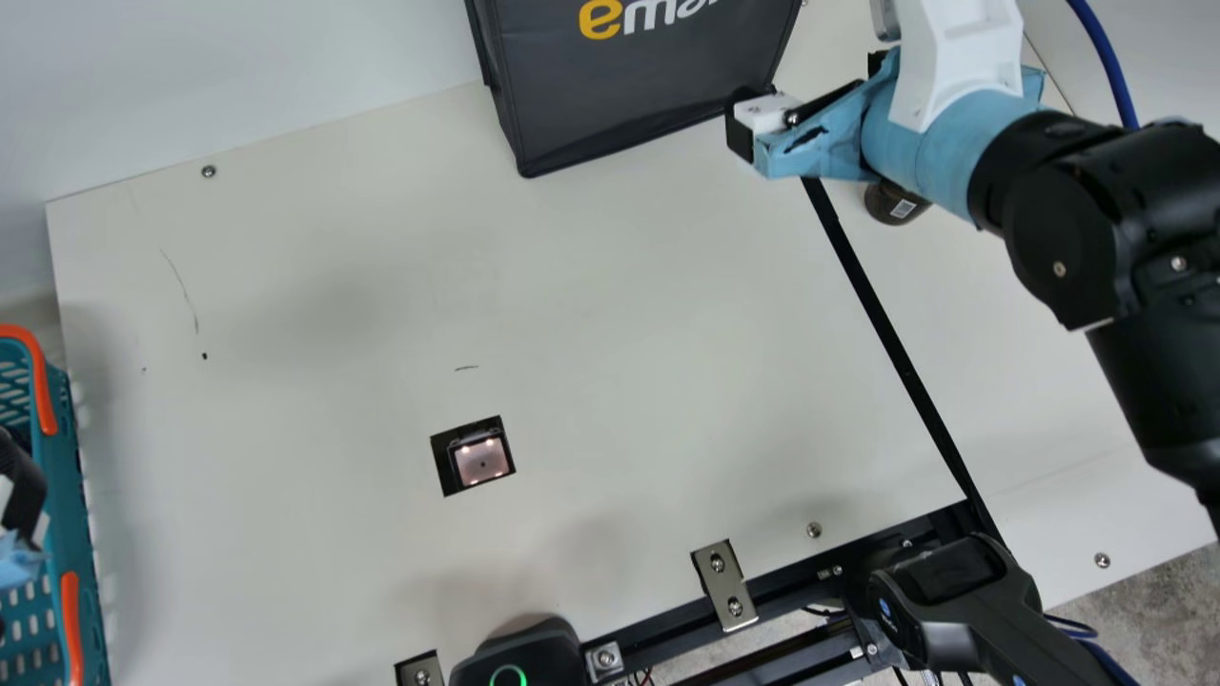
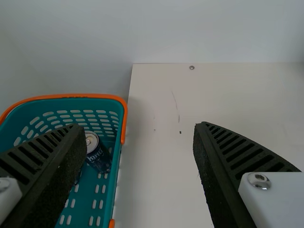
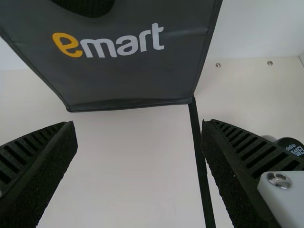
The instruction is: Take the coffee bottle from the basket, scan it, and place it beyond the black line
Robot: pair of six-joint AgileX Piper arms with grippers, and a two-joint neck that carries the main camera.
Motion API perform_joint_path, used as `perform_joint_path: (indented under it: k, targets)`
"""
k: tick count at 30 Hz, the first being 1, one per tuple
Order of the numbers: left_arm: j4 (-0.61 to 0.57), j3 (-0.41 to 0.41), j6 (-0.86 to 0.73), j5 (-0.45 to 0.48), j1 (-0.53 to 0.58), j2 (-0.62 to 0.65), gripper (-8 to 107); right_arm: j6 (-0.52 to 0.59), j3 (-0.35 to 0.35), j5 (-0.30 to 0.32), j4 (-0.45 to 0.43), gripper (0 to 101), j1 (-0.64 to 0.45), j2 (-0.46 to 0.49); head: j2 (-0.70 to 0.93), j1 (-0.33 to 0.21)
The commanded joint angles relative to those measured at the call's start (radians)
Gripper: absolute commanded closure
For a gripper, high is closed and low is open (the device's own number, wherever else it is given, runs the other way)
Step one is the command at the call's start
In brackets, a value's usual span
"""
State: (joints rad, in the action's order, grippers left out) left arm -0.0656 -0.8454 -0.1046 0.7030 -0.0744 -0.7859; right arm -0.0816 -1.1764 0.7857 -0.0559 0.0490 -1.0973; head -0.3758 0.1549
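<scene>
My right gripper (image 1: 753, 133) is above the black line (image 1: 886, 333), near the dark bag. In the right wrist view the right gripper (image 3: 137, 126) has its fingers wide apart, with nothing between them. A dark bottle (image 1: 896, 206) with a small barcode lies partly hidden under the right arm, beyond the line. My left gripper (image 1: 19, 495) is over the teal basket (image 1: 86, 572) at the left edge. In the left wrist view, the left gripper (image 2: 137, 126) is open and empty; a dark can (image 2: 99, 154) is inside the basket (image 2: 116, 166). The scanner window (image 1: 479, 460) is set into the table.
A dark grey bag (image 1: 639, 86) stands at the table's back. At the front edge are a black device with a green ring (image 1: 510, 675), metal brackets (image 1: 724, 586) and a black handheld device (image 1: 953, 600). In the right wrist view, a dark bottle lies past the line.
</scene>
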Motion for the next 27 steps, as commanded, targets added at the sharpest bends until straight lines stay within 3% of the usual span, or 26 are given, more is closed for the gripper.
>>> perform_joint_path:
  k: [1, 17, 27]
  targets:
    - [0.0, 0.0, 0.0, 0.0, 0.0, 0.0, 9, -0.01, 0.007, 0.004, -0.01, 10, 0.011, 0.021, -0.001, -0.017]
    - [0.02, -0.184, 0.03, 0.262, 0.053, 0.015, 9, 0.07, -0.022, 0.265, 0.022, 10, -0.019, 0.227, 0.348, -0.017]
    - [0.034, -0.307, 0.05, 0.437, 0.088, 0.026, 9, 0.121, -0.041, 0.427, 0.042, 10, -0.037, 0.353, 0.348, -0.017]
